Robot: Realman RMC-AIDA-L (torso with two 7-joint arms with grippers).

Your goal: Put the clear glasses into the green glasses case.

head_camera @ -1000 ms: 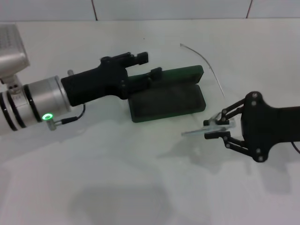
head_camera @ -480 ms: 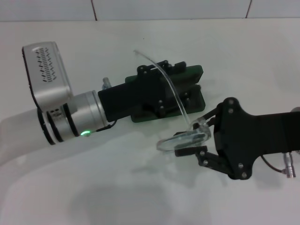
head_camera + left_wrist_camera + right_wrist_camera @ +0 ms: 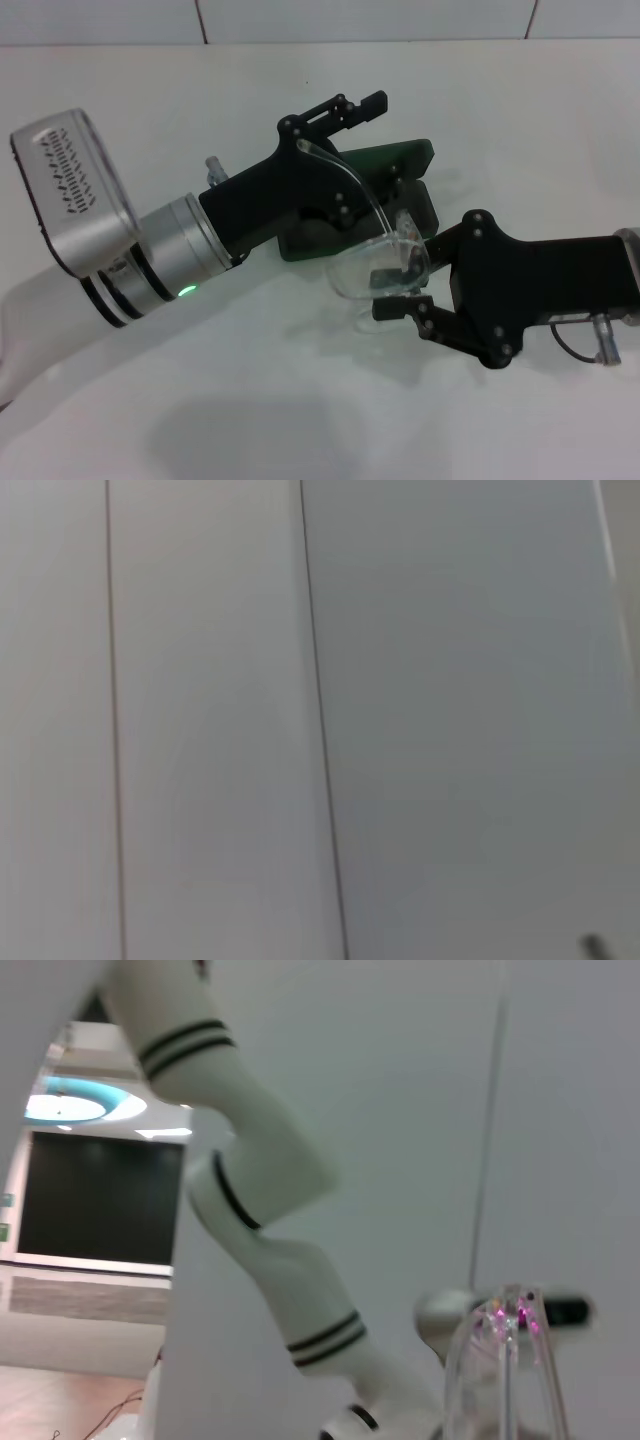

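In the head view my right gripper [image 3: 392, 292] is shut on the front of the clear glasses [image 3: 382, 258] and holds them in the air just in front of the green glasses case [image 3: 408, 157]. One thin clear arm of the glasses arcs up and back across my left gripper [image 3: 378, 140]. That gripper hovers open over the open case and hides most of its base; I cannot tell whether it touches the arm. The glasses [image 3: 505, 1360] also show close up in the right wrist view.
The white table [image 3: 250, 400] runs to a tiled wall at the back. My left arm's silver wrist [image 3: 150, 260] reaches in from the left. The left wrist view holds only pale tiles. The right wrist view shows the white left arm [image 3: 270, 1240].
My right gripper has lifted the glasses off the table and carried them left toward the case. My left arm has risen and swung right over the case.
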